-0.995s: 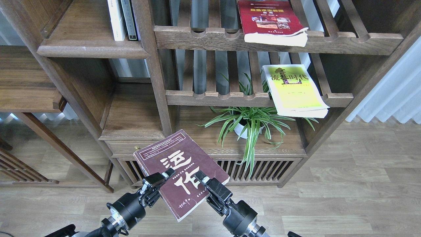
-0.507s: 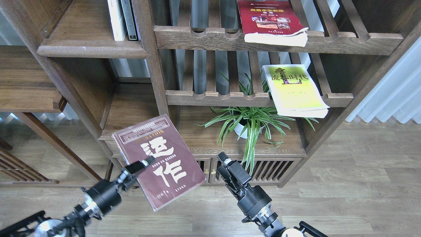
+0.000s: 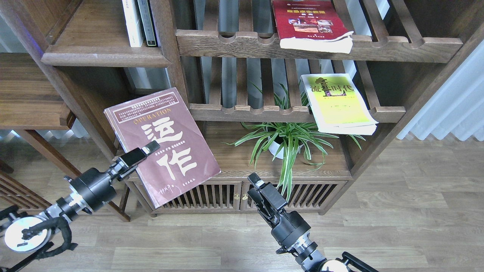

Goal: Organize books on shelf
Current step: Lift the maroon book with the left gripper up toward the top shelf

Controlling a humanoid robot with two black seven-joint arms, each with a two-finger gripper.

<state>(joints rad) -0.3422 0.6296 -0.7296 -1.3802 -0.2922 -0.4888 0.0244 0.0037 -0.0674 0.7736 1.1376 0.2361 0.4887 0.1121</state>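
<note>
Three large paperbacks in view. One, the maroon book (image 3: 163,145) with big white characters, is held up in the air by the left pincer (image 3: 138,155), which is clamped on its lower left edge; the book tilts, cover toward the camera, in front of the lower left bay of the bookcase and below the solid shelf (image 3: 102,56).

Second, the yellow-green book (image 3: 337,102), lies flat on the lower slatted rack (image 3: 261,111), at its right end, its near edge overhanging the notched front rail. Third, the red book (image 3: 311,23), lies flat on the upper slatted rack (image 3: 242,43), also overhanging the rail. Two racks, one above the other.

On the solid shelf at upper left, two thin books (image 3: 140,23) stand upright against the post: one white, one dark. The rest of that board is bare wood.

One potted plant (image 3: 287,141) with long striped leaves sits on the wide lower board, under the racks, leaves spilling over the front edge.

Right pincer (image 3: 260,189) is empty, in front of the cabinet doors and well apart from every book; its two fingers lie close together with little gap showing, so closed on nothing. Wood-plank floor (image 3: 397,226) below.
</note>
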